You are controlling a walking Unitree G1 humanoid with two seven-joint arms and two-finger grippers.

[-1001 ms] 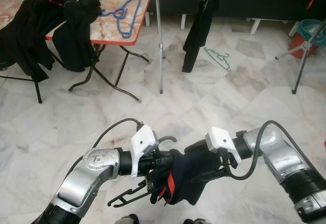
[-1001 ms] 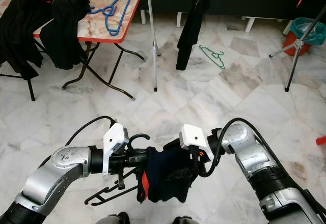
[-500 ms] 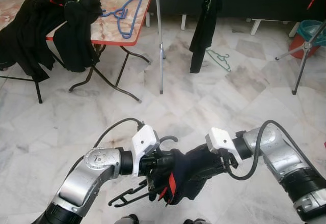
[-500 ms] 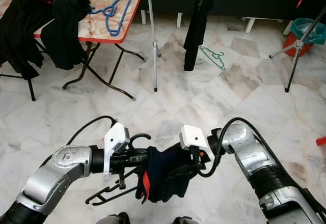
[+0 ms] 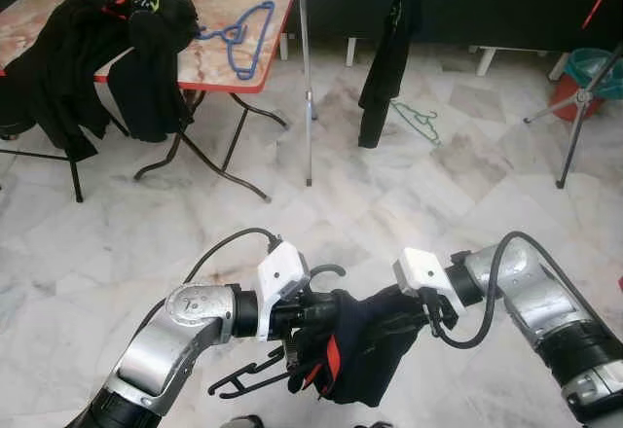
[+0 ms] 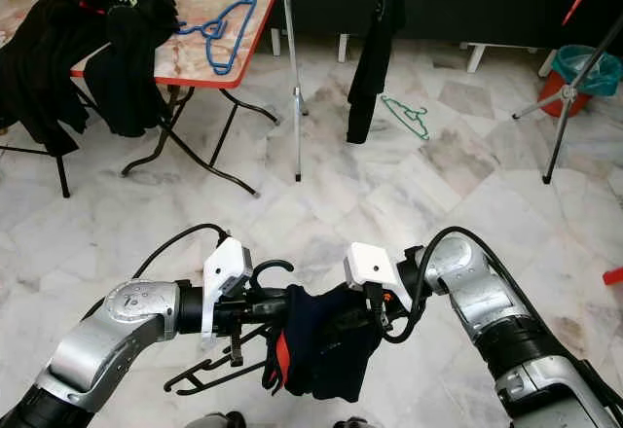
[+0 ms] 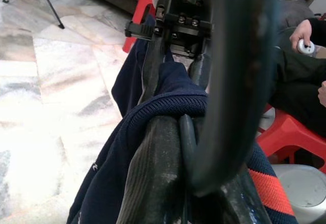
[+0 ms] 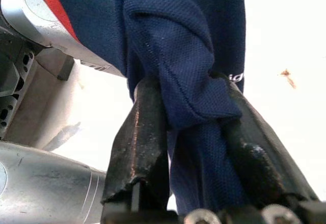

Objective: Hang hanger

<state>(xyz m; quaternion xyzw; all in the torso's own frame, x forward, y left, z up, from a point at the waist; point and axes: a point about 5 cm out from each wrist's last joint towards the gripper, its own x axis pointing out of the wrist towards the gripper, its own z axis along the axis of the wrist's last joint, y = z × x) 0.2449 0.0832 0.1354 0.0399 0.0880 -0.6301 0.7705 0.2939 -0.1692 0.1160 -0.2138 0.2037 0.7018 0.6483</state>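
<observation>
The left end effector (image 5: 304,319) is clamping the hanger (image 5: 255,374), the right end effector (image 5: 404,323) is pinching the shirt (image 5: 365,345), and the rack pole (image 5: 308,78) is standing well apart at 12 o'clock.

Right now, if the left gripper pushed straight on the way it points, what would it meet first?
Probably the right gripper: the left gripper, shut on the black hanger with the navy garment, points straight at it. Depth between them is unclear.

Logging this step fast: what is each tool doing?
Left tool: shut on the black hanger.
Right tool: shut on the navy garment.
</observation>
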